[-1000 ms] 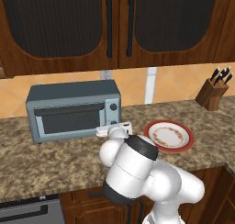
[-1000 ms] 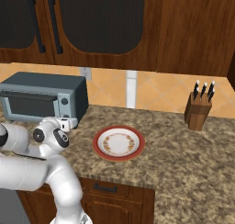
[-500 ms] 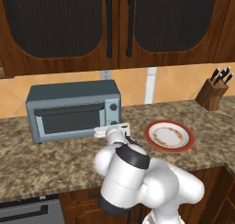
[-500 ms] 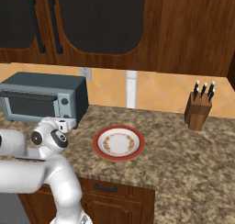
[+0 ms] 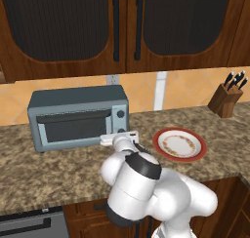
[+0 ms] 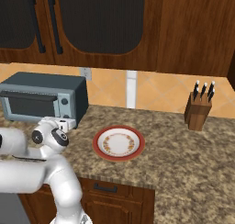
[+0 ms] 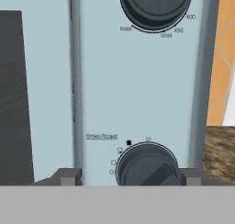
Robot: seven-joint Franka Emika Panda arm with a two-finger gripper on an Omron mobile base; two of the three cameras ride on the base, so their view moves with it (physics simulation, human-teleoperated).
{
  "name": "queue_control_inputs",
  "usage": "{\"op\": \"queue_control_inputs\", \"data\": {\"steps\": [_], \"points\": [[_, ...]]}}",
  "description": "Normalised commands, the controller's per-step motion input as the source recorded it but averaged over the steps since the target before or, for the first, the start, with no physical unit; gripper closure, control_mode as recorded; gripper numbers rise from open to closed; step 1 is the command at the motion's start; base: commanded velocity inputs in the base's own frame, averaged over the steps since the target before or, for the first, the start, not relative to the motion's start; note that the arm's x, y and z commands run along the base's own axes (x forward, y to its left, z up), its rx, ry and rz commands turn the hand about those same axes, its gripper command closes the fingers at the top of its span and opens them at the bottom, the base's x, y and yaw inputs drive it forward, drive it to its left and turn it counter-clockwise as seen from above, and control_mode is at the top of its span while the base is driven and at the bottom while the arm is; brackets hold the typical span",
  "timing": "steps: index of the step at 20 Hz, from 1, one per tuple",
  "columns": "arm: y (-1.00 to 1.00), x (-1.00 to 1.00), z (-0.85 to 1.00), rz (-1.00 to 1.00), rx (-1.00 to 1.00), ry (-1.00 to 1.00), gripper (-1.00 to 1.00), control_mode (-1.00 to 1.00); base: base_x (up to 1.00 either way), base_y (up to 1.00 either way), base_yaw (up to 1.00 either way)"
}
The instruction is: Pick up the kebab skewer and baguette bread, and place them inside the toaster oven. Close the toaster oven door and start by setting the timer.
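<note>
The toaster oven (image 5: 78, 117), door shut, is seen on the counter (image 5: 44, 173) at ten o'clock of the plate (image 5: 179, 144), its timer knob (image 7: 148, 165) bracketed by the part-open pincer (image 7: 129, 176) for turning.

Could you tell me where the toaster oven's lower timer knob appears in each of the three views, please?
Left base view: the timer knob is on the toaster oven panel's lower right, just above the gripper.
Right base view: at the panel's lower end.
Hand view: bottom centre, between the fingertips.
Shared landmark: the upper knob.
</note>
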Motion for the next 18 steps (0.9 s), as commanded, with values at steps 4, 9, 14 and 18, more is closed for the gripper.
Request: {"op": "queue_control_inputs", "data": {"steps": [4, 9, 14, 18], "points": [[-0.41, 0.06, 0.0, 0.17, 0.12, -0.04, 1.0, -1.0, 0.0, 0.0, 0.0], [-0.33, 0.12, 0.0, 0.19, 0.12, -0.05, 1.0, -1.0, 0.0, 0.0, 0.0], [-0.23, 0.08, 0.0, 0.17, 0.11, -0.07, 1.0, -1.0, 0.0, 0.0, 0.0], [-0.03, 0.0, 0.0, 0.09, 0.06, -0.02, 1.0, -1.0, 0.0, 0.0, 0.0]]}}
